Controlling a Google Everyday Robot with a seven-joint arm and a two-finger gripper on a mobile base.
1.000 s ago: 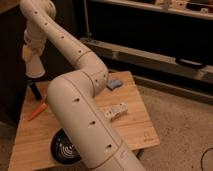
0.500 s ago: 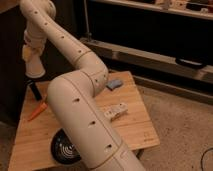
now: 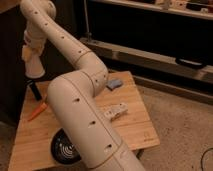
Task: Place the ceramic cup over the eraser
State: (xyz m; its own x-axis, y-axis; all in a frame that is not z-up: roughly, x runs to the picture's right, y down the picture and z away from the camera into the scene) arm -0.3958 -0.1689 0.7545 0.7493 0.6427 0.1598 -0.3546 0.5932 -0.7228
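Observation:
The off-white ceramic cup (image 3: 34, 66) hangs upside down at the far left, held in my gripper (image 3: 31, 54) at the end of the arm. It is in the air high above the wooden table (image 3: 135, 125). The eraser (image 3: 35, 90), a small black stick, stands leaning directly below the cup, with a wide gap between its top and the cup's rim. My gripper is shut on the cup.
An orange carrot-like stick (image 3: 38, 112) lies just in front of the eraser. A black ridged bowl (image 3: 64, 148) sits at the table's front, partly behind my arm. A blue object (image 3: 115, 83) and a white block (image 3: 116, 111) lie to the right.

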